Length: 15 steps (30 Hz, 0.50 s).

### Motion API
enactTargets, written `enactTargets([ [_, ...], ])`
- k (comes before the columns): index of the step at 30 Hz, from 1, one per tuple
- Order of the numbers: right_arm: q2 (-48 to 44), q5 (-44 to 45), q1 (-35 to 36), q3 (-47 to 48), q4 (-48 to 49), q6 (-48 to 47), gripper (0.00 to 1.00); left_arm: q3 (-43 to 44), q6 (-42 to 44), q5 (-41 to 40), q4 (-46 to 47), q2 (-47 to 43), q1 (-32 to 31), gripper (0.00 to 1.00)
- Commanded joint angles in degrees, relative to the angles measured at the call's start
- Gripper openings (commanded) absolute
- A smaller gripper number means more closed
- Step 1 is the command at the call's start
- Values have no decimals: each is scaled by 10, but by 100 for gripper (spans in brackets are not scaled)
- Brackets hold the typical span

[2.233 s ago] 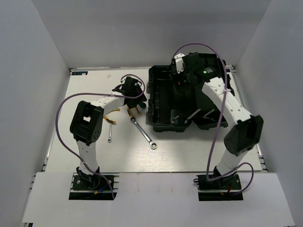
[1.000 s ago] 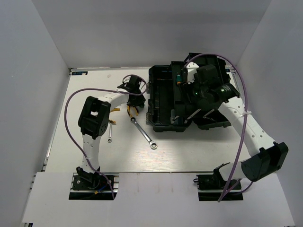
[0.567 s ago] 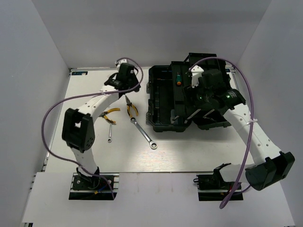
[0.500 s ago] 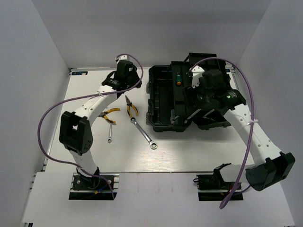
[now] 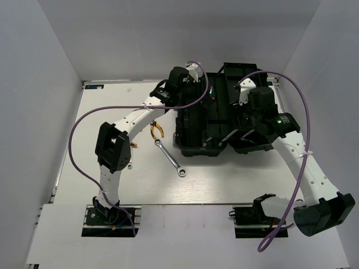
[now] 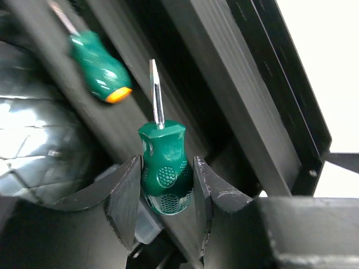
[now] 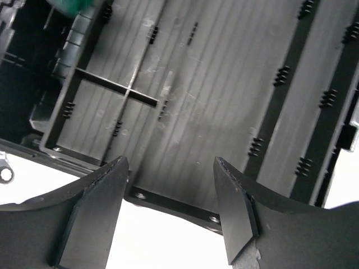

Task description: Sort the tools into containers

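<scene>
Pliers [image 5: 156, 130] lie just left of the toolbox [image 5: 190, 140], the wrench [image 5: 170, 158] off its near-left corner; one screwdriver [image 6: 100, 72] lies inside, seemingly at its far end.

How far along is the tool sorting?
One green screwdriver lies in the toolbox. The left gripper holds the second screwdriver over it. The right gripper is open and empty. The pliers, long wrench and small wrench are on the table.

Open black toolbox [image 5: 192, 131] sits on the surface. A green-handled screwdriver [image 6: 164, 159], blade toward 12 o'clock, is clamped in the left hand [image 6: 166, 175]. A second screwdriver [image 6: 101, 73] lies inside. The ratchet wrench [image 5: 170, 158] lies at the toolbox's 8 o'clock and the yellow-handled pliers [image 5: 157, 130] at its 9 o'clock.
</scene>
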Motion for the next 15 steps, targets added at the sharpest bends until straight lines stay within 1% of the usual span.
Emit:
enactTargets([
  [1, -19, 14, -11, -9, 27, 5, 68, 27, 1, 21, 13, -10, -7, 0],
  [5, -24, 4, -22, -11, 27, 10, 68, 27, -15, -4, 20, 4, -29, 3],
  [7, -27, -6, -25, -12, 26, 13, 68, 34, -21, -21, 20, 23, -36, 7],
  [8, -27, -9, -26, -12, 25, 13, 68, 40, -21, -33, 13, 29, -36, 7],
  [12, -34, -23, -33, -19, 25, 13, 68, 78, -21, -71, -18, 59, -53, 18],
  [15, -35, -31, -36, -25, 21, 14, 68, 94, -21, -101, -31, 72, -58, 30],
])
